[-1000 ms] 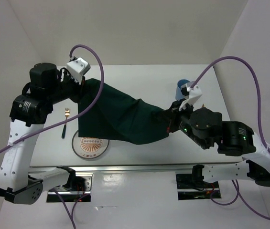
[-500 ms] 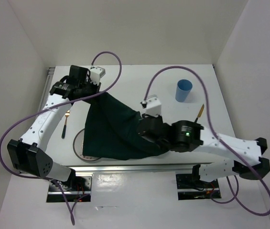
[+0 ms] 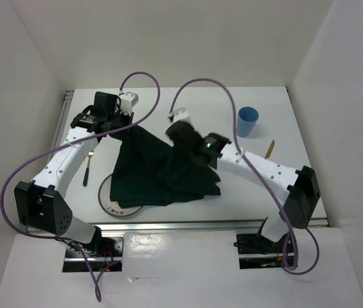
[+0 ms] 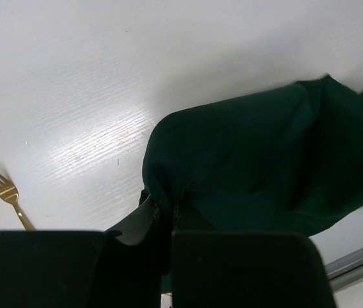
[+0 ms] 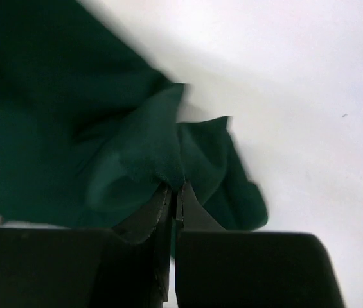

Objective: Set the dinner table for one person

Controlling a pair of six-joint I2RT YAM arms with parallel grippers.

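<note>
A dark green cloth (image 3: pixel 155 170) hangs bunched over the middle of the white dinner table (image 3: pixel 243 184), held up by both grippers. My left gripper (image 3: pixel 124 123) is shut on the cloth's far-left corner (image 4: pixel 232 154). My right gripper (image 3: pixel 180 138) is shut on another corner (image 5: pixel 149 154) close beside it. A gold fork (image 3: pixel 88 162) lies at the left and also shows in the left wrist view (image 4: pixel 4 192). A white plate with a red pattern (image 3: pixel 112 204) peeks out under the cloth's near edge. A blue cup (image 3: pixel 247 121) stands at the far right.
A gold knife with a dark handle (image 3: pixel 269 149) lies right of the cloth, below the cup. Purple cables arc above both arms. White walls enclose the table on three sides. An aluminium rail (image 3: pixel 181 224) runs along the near edge.
My right gripper has carried its corner of the cloth left and away from me, toward the left gripper. The cloth has gone from stretched wide to bunched. The left arm has lowered and stretched out.
</note>
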